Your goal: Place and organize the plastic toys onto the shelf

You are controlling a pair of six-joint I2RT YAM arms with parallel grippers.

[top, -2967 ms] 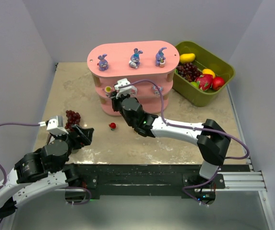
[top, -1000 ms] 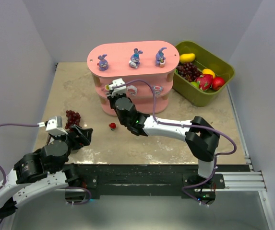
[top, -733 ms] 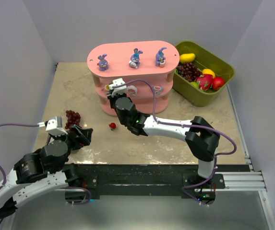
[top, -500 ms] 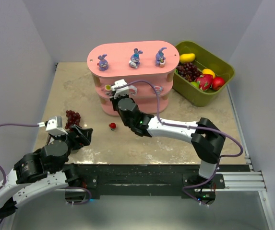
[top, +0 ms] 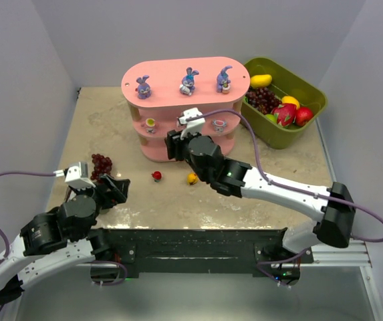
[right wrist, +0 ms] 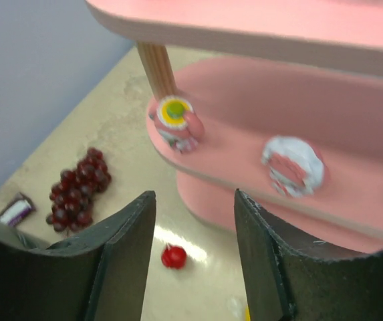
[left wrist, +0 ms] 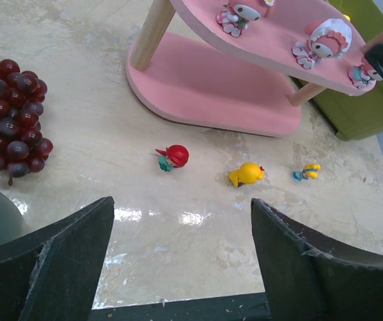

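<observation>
Left gripper (left wrist: 181, 224), lower left, stands wide open and empty. Right gripper (right wrist: 192, 200), centre, is parted and empty before the shelf (right wrist: 351, 100).

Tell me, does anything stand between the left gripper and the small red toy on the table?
Nothing visible does. Only bare table lies between the open left gripper and the red toy; the grape bunch sits off to the side.

Yellow toy (right wrist: 246, 314) mostly below the right wrist view's bottom edge (blurred sliver)
</observation>
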